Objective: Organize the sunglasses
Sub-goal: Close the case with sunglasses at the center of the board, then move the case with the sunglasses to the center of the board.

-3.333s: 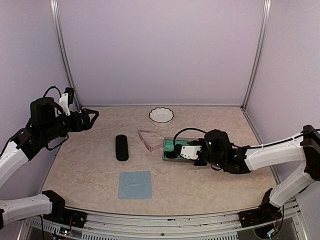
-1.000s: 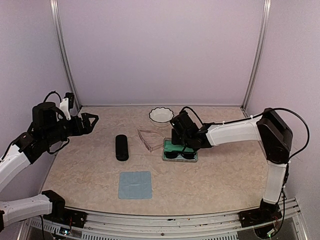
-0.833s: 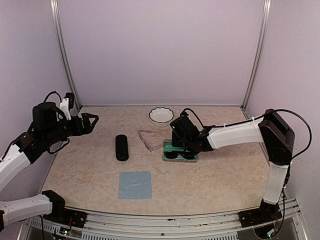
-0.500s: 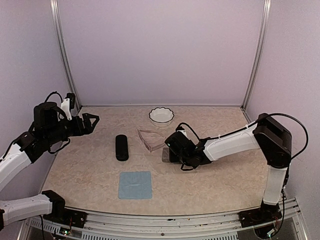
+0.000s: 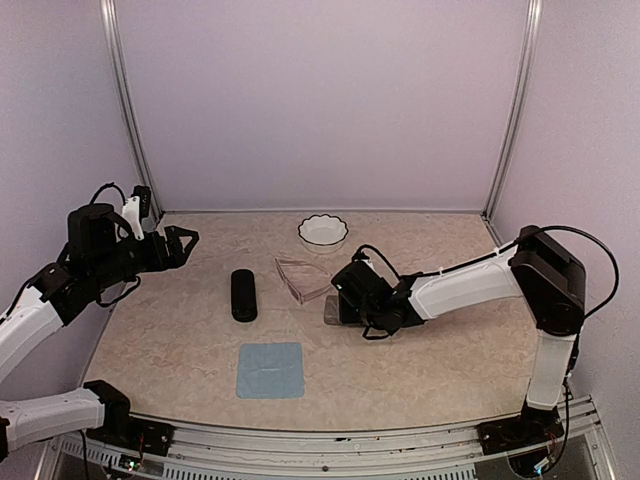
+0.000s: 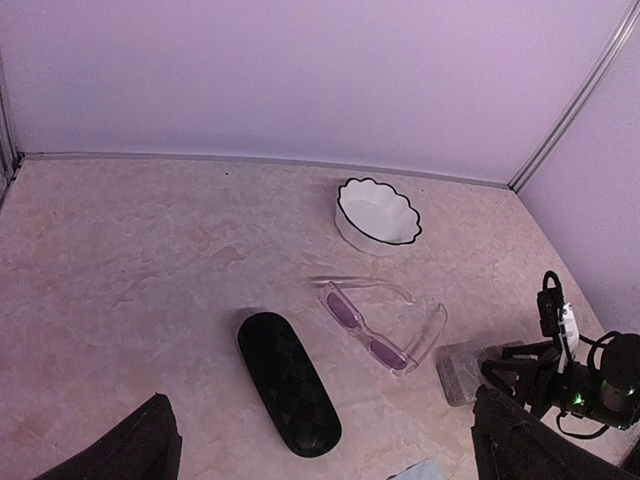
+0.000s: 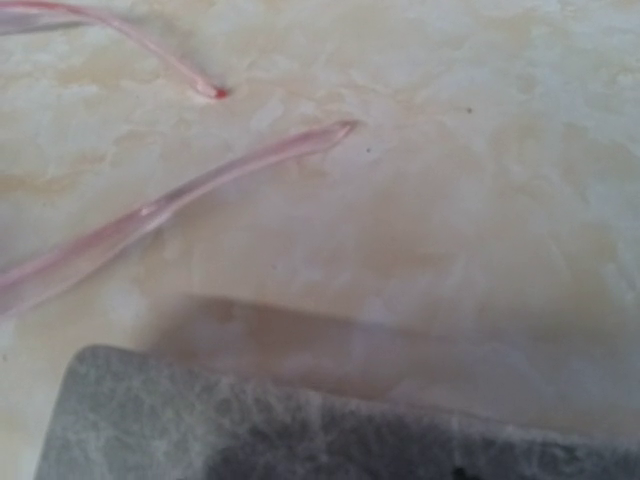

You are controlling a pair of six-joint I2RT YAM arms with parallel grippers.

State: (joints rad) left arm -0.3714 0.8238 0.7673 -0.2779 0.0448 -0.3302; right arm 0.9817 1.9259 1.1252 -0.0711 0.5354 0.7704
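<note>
The pale pinkish-clear sunglasses (image 5: 300,278) lie unfolded on the table, and also show in the left wrist view (image 6: 380,330). Their arm tips (image 7: 200,180) lie just beyond the grey speckled case (image 7: 250,420). That case (image 5: 331,310) is shut, and the round dark sunglasses are hidden. My right gripper (image 5: 348,298) is low over the case's lid; its jaws do not show clearly. My left gripper (image 5: 185,240) is open and empty, held in the air at the far left, its fingers (image 6: 150,445) wide apart.
A black oblong glasses case (image 5: 243,294) lies left of the pink pair. A white scalloped bowl (image 5: 323,230) stands at the back. A blue cloth (image 5: 271,369) lies flat near the front. Walls and metal posts enclose the table.
The right gripper came down and forward over the grey case. The teal lining and the dark sunglasses that lay in it no longer show; the lid is down. The left arm has barely moved.
</note>
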